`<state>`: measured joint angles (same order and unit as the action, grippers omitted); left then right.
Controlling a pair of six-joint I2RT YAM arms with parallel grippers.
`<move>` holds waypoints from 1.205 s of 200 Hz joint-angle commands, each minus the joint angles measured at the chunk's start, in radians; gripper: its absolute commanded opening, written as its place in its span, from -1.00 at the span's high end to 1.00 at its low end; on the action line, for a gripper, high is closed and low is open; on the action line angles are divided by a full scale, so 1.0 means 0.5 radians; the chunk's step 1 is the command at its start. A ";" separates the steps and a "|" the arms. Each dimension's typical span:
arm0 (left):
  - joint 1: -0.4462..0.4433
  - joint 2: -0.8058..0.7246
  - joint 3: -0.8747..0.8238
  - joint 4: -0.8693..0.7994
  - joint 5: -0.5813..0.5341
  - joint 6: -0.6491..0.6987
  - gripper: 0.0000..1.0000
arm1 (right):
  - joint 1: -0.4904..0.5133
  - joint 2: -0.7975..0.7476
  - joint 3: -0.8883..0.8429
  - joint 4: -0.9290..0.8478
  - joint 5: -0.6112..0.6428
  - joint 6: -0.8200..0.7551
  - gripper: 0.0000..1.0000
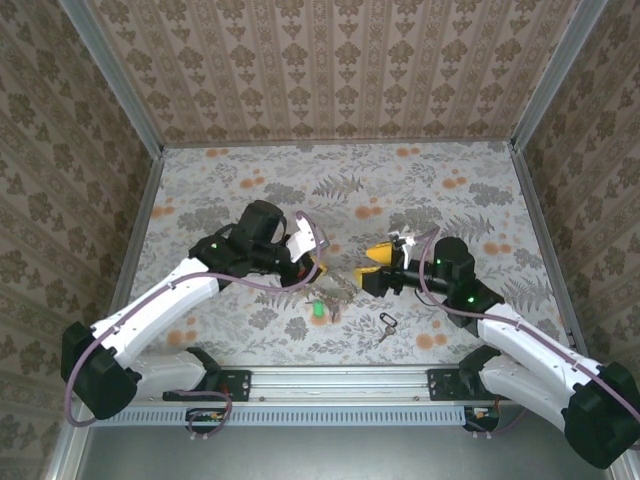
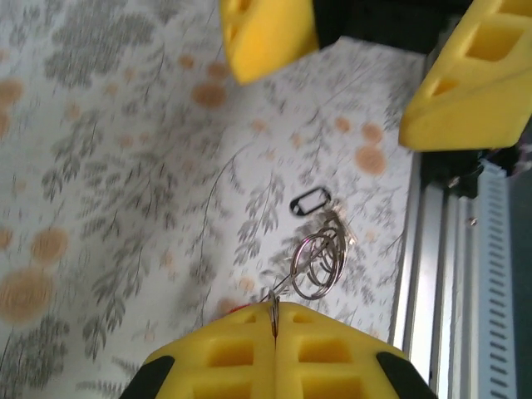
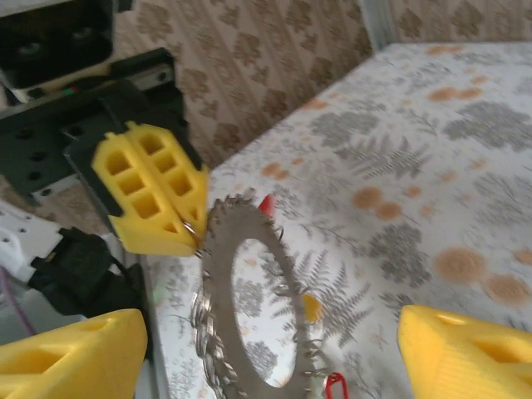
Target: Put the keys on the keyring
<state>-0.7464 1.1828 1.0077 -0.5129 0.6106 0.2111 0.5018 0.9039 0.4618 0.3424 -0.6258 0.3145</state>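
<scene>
At mid-table, we see the left gripper [image 1: 318,268] pinched tight on the rim of the keyring [image 3: 218,266], which stands on edge. The right gripper [image 1: 374,266] faces it with jaws apart, its fingers [image 3: 71,357] on either side of the ring, not touching. A green tag [image 1: 317,310] and red tags [image 3: 334,385] show beside the ring. One loose key [image 1: 386,326] lies nearer the rail. Open tablecloth [image 1: 250,180] stretches behind and to both sides, up to the walls [image 1: 330,70]. The tags are too small for us to read.
</scene>
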 commanded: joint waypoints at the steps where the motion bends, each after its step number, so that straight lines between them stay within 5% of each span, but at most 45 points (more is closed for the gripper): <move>1: 0.017 0.008 0.081 0.199 0.336 0.126 1.00 | 0.015 0.031 0.105 0.124 -0.200 -0.003 -0.34; 36: 0.034 0.059 0.140 0.300 0.462 0.157 1.00 | 0.015 0.099 0.223 0.077 -0.328 -0.058 0.28; 67: 0.048 0.070 0.188 0.302 0.500 0.167 1.00 | 0.023 0.164 0.266 0.144 -0.423 -0.039 0.55; 101: 0.076 0.067 0.202 0.319 0.509 0.155 1.00 | 0.080 0.196 0.288 0.071 -0.456 -0.066 0.55; 126: 0.081 0.083 0.217 0.322 0.455 0.159 1.00 | 0.152 0.190 0.312 -0.054 -0.376 -0.141 0.26; 198: 0.068 0.086 0.255 0.266 0.351 0.181 1.00 | 0.209 0.167 0.257 -0.122 -0.009 -0.188 0.17; 241: 0.063 0.092 0.270 0.249 0.349 0.188 1.00 | 0.208 0.137 0.209 -0.168 0.184 -0.282 0.31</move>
<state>-0.7128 1.2331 1.0946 -0.4068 0.7696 0.2752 0.6003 0.9920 0.5804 0.2832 -0.6140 0.2142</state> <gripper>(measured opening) 0.054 0.361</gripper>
